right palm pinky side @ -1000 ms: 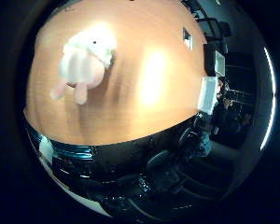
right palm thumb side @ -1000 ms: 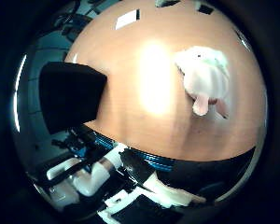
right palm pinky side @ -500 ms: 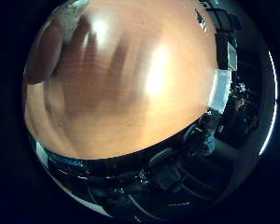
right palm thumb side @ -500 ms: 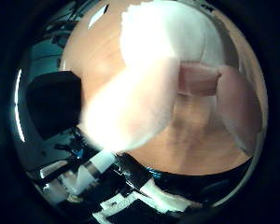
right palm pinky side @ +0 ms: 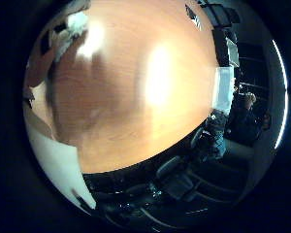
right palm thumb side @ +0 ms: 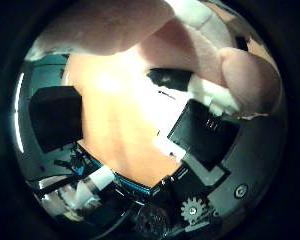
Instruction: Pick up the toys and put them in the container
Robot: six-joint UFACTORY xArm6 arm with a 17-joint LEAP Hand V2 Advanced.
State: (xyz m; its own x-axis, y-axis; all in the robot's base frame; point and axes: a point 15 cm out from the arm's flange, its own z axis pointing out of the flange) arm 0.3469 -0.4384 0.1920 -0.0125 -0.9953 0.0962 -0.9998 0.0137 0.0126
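Since a second ago we have dropped from well above the table (right palm pinky side: 150, 97) onto the plush toy (right palm thumb side: 190, 45), which now fills the thumb-side view, pressed against our palm. Our hand (right palm thumb side: 205, 135) curls its fingers round it. Next comes the lift toward the black container (right palm thumb side: 55, 117), lying well apart across the table.

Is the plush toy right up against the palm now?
Yes, the plush toy fills much of the thumb side view, with the hand curled against it.
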